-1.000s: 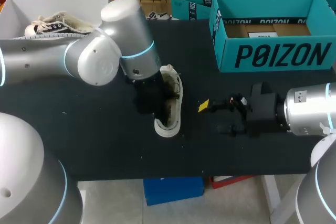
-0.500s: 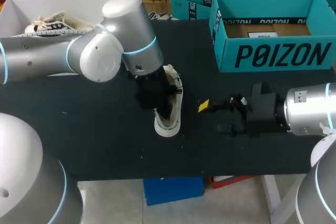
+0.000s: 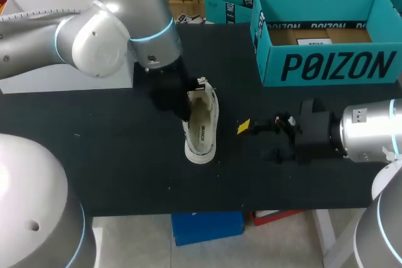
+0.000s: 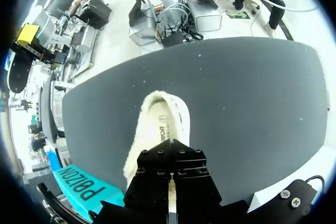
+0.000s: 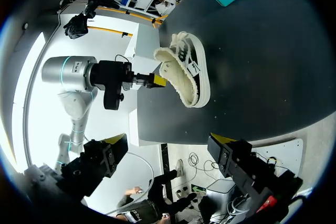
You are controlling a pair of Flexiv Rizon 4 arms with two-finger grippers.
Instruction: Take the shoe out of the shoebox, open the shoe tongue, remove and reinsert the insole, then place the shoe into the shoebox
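One shoe on the worktop, left fingers pinched on its tongue end, right fingers wide, empty: tongue-opening judged in hand; next, a grip on the insole.

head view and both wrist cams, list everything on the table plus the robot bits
table: 1, black, under everything
shoe: 1, off-white, near the table's middle, opening up, insole showing
shoebox: 1, teal, open, far right of the table, no shoe visible in it
second box: 1, teal, behind the shoebox, toward the middle
white box: 1, white, far left corner
left gripper: 1, black, at the shoe's tongue end
right gripper: 1, black with yellow tips, open and empty, right of the shoe, pointing at it
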